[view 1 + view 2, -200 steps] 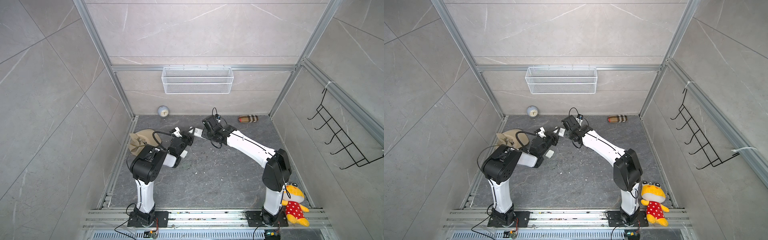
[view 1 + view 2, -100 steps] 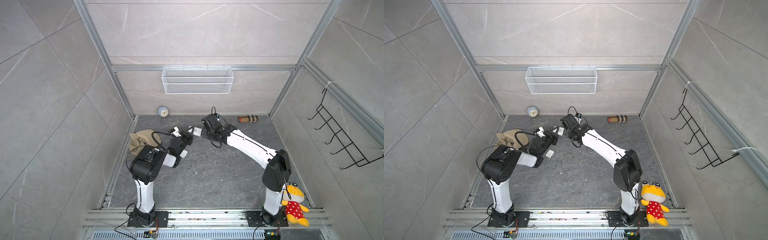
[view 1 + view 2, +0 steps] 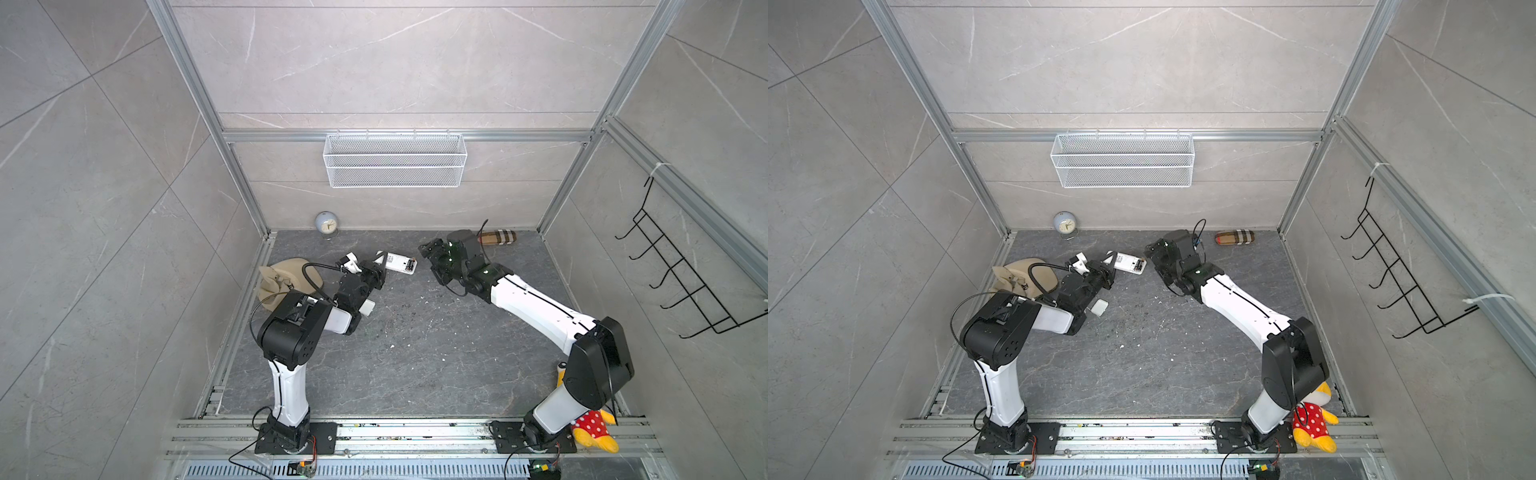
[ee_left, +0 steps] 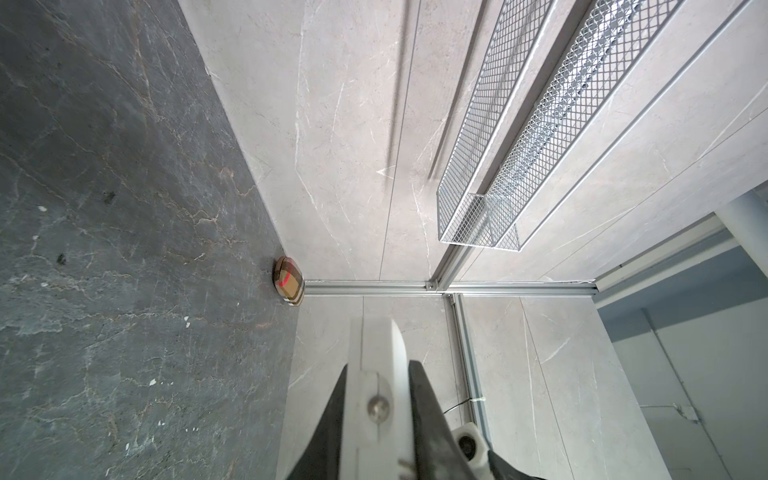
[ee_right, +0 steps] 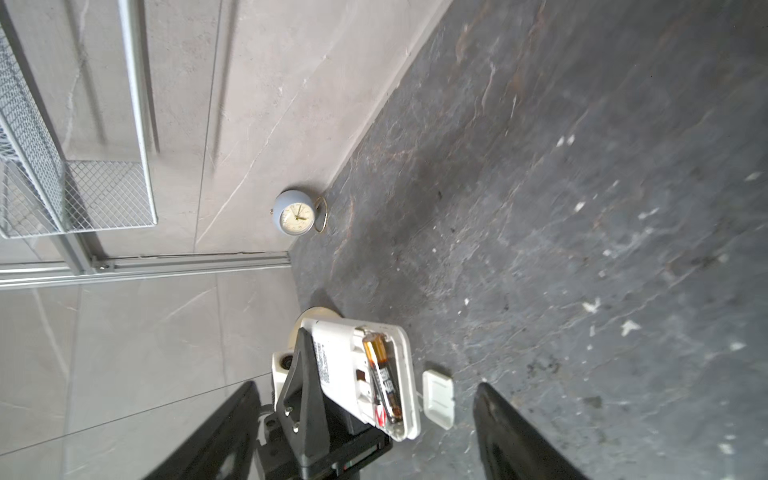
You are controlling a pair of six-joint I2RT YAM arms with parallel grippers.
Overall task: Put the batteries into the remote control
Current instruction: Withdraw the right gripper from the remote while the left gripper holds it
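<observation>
Remote control (image 5: 345, 361): white oblong plastic handset with its battery bay uncovered. It is held clear of the dark stone-look surface (image 3: 415, 345), forward of the round grey-blue clock (image 3: 327, 223) and toward the right arm's side of it.
Batteries (image 5: 384, 380): slim black cylinders with gold-orange ends, lying lengthwise in the bay. They look like two side by side, but I cannot tell whether both are pressed fully home.
Back cover (image 5: 437, 400): small white rounded-rectangle plastic lid. It lies flat on the surface, farther from the clock than the remote and just beside the left forearm in both top views.
State of left jaws: clenched on the remote's end away from the bay.
State of right jaws: spread wide and grasping nothing, just off the bay end and apart from it.
Step in hand: seating looks done or nearly so.
Next move: probably check that both cells sit flat. Then reach farther from the clock, pinch the cover by its edges and slide it over the bay while the left arm holds the remote steady.
</observation>
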